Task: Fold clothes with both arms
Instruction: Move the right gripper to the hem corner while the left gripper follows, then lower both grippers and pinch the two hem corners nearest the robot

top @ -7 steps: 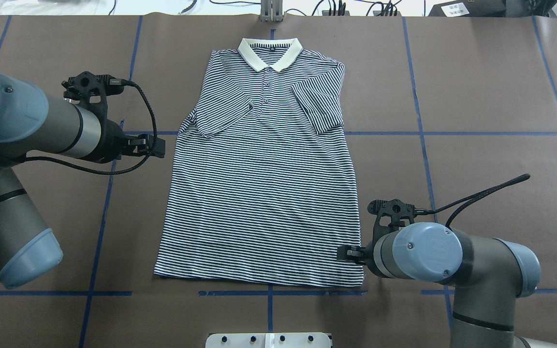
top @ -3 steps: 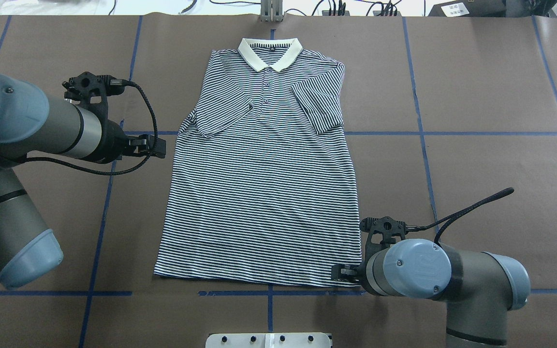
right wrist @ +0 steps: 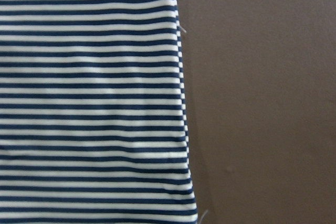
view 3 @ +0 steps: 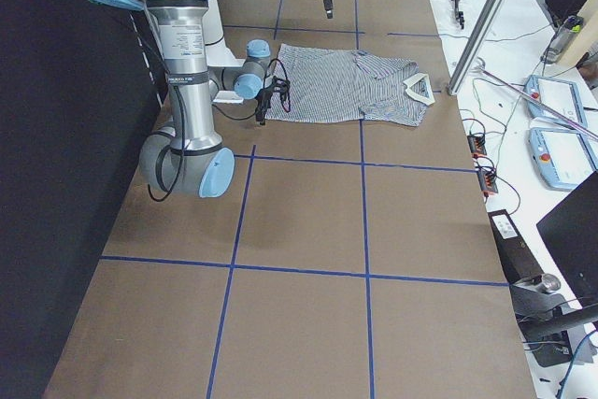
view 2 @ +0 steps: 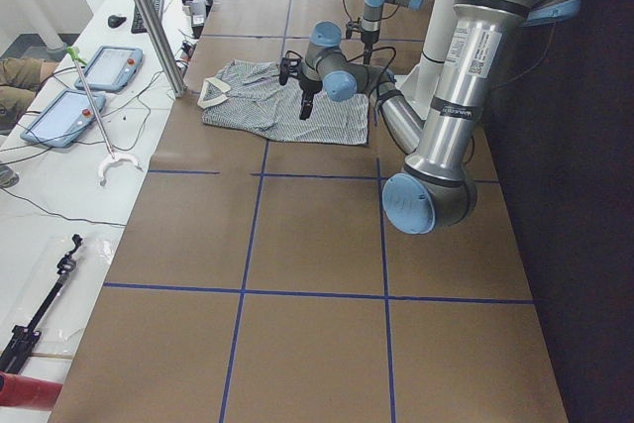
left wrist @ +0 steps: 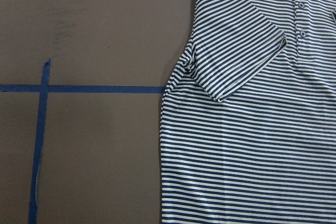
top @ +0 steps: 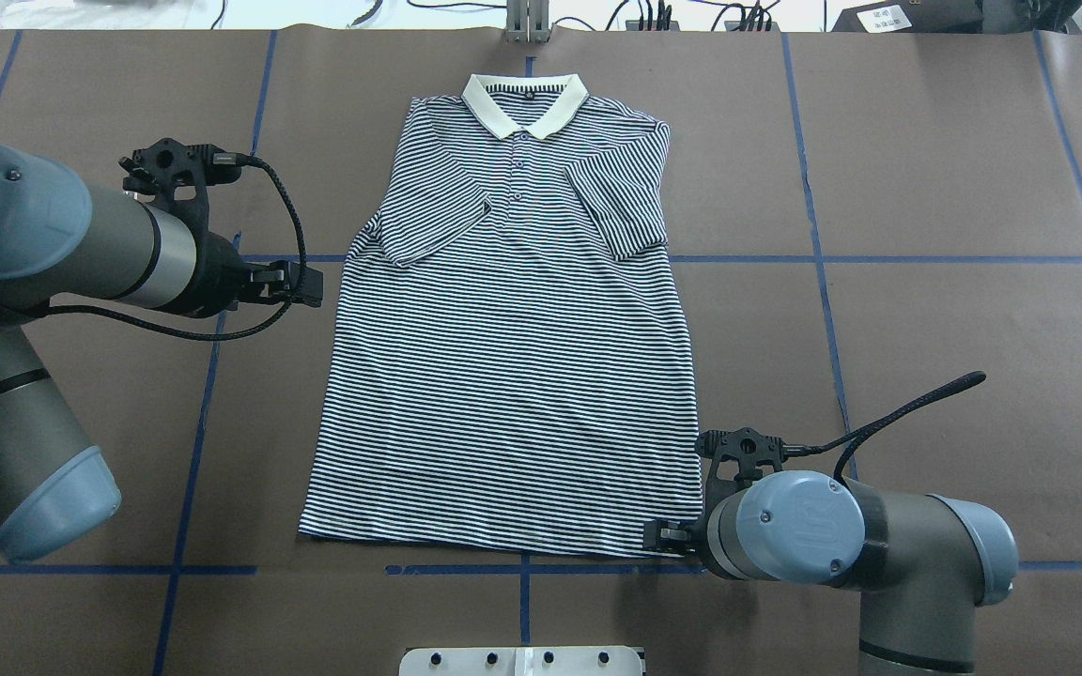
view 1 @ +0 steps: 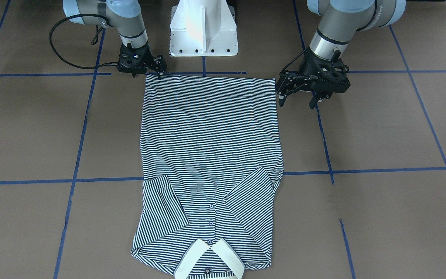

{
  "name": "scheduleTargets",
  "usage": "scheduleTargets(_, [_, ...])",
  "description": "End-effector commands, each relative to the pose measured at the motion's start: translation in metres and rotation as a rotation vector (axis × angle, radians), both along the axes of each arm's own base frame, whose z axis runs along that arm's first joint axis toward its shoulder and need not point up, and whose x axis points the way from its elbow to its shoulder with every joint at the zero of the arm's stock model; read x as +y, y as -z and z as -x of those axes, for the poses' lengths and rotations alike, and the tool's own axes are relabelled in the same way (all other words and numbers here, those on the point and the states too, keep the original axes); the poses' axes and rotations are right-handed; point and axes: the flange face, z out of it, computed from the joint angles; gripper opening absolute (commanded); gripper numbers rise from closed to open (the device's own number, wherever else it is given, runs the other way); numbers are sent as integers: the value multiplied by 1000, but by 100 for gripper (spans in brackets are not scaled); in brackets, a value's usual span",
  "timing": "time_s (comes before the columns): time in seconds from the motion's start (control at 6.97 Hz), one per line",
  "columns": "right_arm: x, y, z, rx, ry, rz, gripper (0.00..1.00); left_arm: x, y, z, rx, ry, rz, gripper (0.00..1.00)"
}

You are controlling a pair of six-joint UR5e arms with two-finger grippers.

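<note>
Soft and limp, I'd guess, the shirt (top: pixel 513 376) lies flat on the counter (top: pixel 926 188), best pinched at hem corners; the right tool (view 1: pixel 147 73) sits at one, its opening unclear, the left tool (view 1: pixel 297 103) hangs open, empty.

Polo shirt (top: pixel 503 376) — thin navy-and-white stripes, horizontal across the body. On the sleeves (top: pixel 621 202) the same stripes run diagonally. Collar (top: pixel 524 99): plain cream, no pattern; the neck band inside it is striped and carries a small dark label (top: pixel 523 93). Buttons (left wrist: pixel 302 34): dark blue.

Table covering (top: pixel 954 169): flat brown, crossed by a grid of blue tape lines (top: pixel 823 258).

Left arm (top: pixel 118 249) and right arm (top: pixel 917 545) — grey metal with light-blue joint caps. Left gripper (top: pixel 311 284) and right gripper (view 1: pixel 162 73): black. Cables (top: pixel 287 207): black. Base pedestal (view 1: pixel 203 27): white.
</note>
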Motion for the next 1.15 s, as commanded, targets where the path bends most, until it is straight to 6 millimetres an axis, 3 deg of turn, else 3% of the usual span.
scheduleTargets(0.0, [0,1,0,-3,2,0,58,0,1,0,2,0,-2,100])
scheduleTargets(0.14, [1,2,-1,-5,4,2,26,0,1,0,1,0,-1,100])
scheduleTargets(0.29, [1,3,-1,-8,3,1,2,0,2,0,2,0,-2,100])
scheduleTargets(1.0, [-3,21,-13,-47,-15,-17,0,4,-1,-6,5,0,24,100])
